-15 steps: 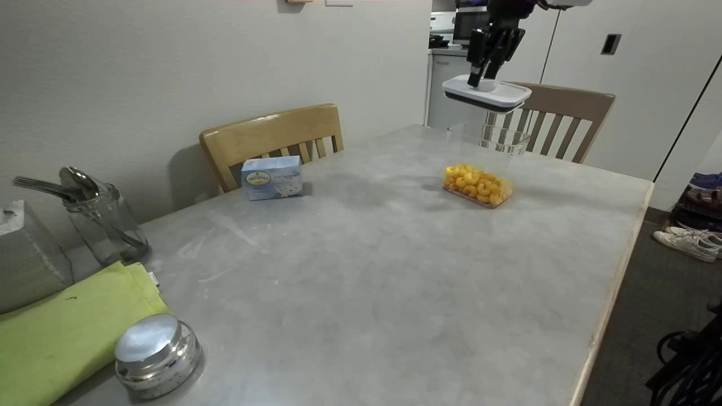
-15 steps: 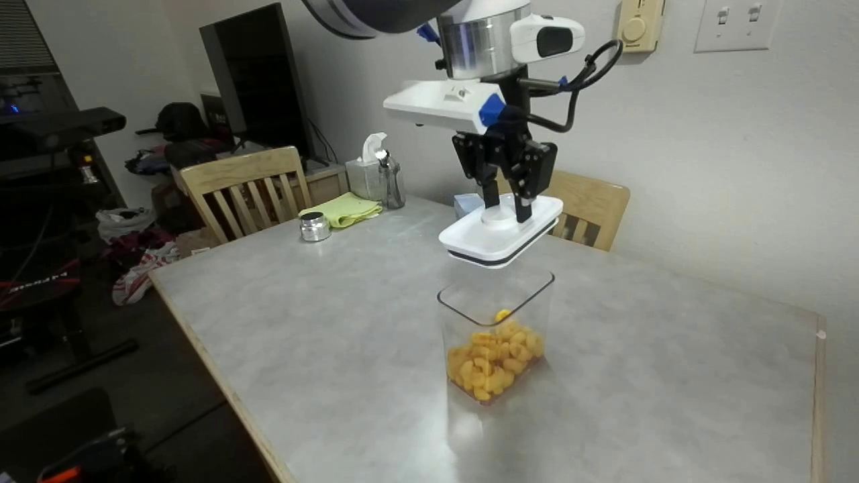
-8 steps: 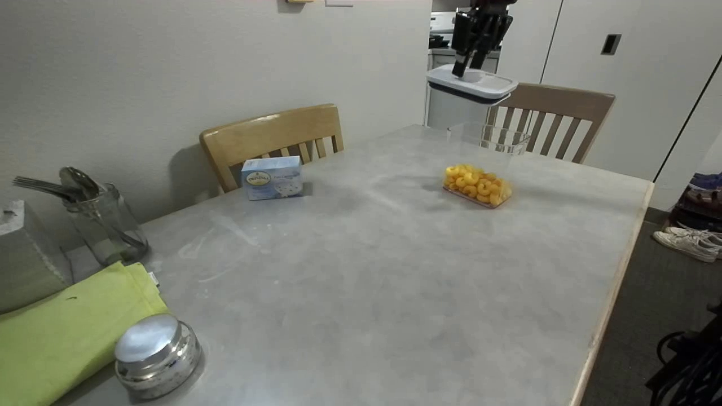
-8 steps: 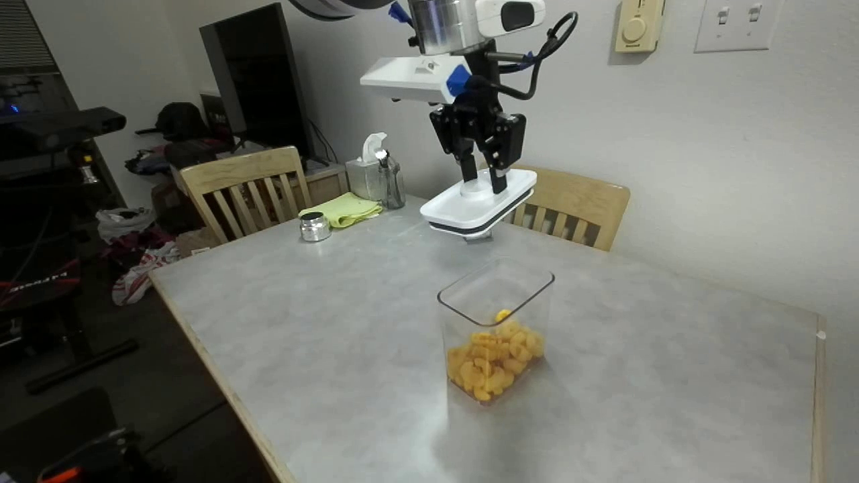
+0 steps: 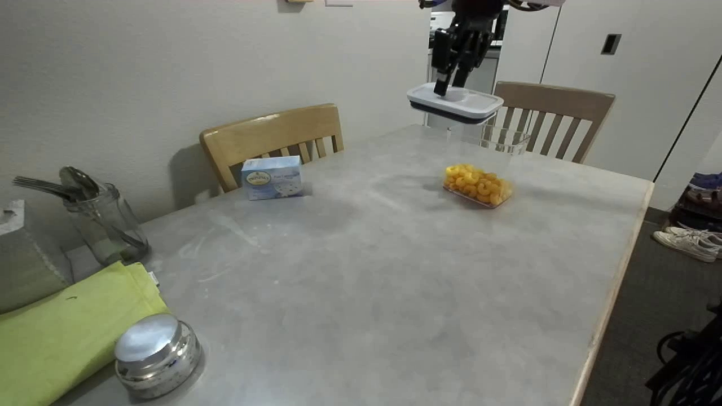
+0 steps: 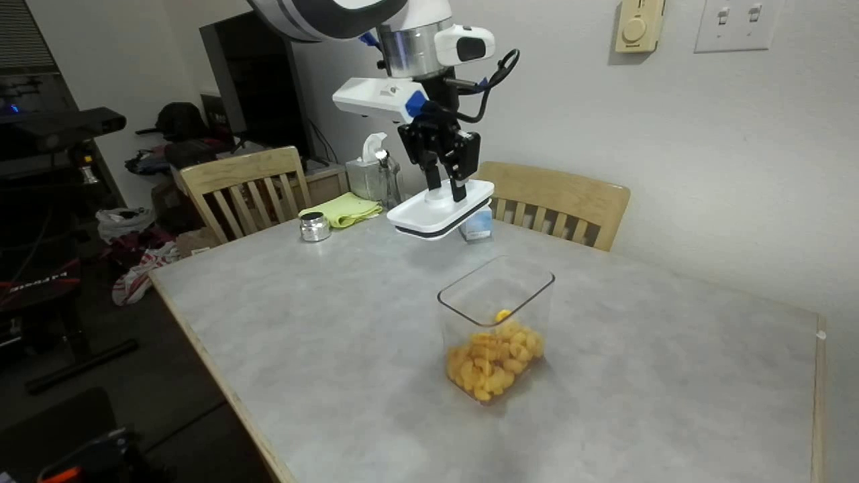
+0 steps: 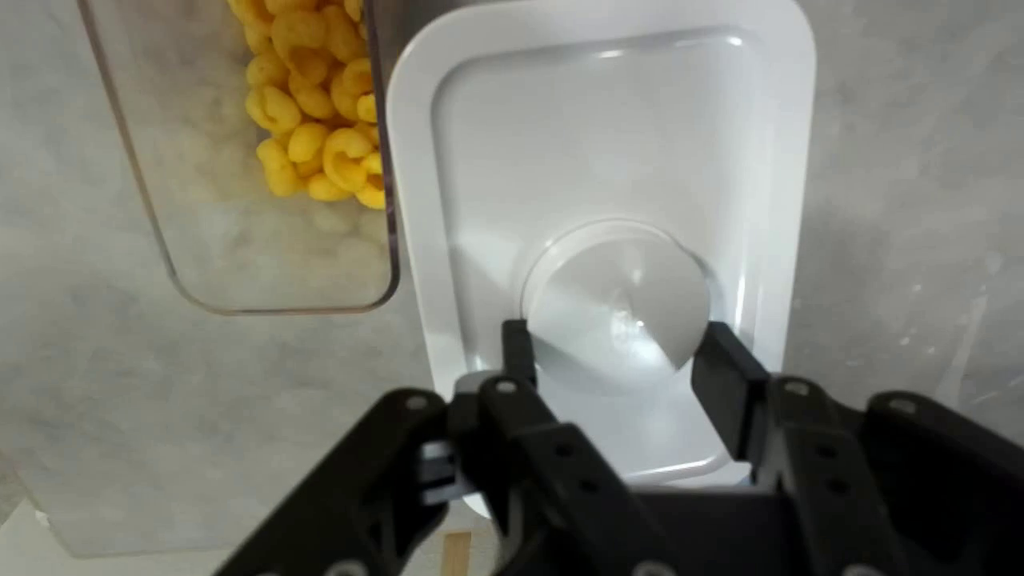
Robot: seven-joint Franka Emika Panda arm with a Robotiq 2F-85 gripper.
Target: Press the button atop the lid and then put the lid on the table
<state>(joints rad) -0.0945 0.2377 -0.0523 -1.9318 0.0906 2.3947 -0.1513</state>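
Apparently step 2, placing: claw (image 7: 617,348) clenched on the button (image 7: 618,284) of the lid (image 6: 433,215), which hangs above the bench (image 6: 335,322) inside its wall-side edge (image 6: 708,284); level lowering, then release, should follow.

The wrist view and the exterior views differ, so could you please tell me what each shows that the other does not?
Only the wrist view shows the button from straight above. Only the exterior views show the black side band of the lid, the silver jar and the yellow-green cloth. All show the gripper, lid, table and clear container of yellow pieces.
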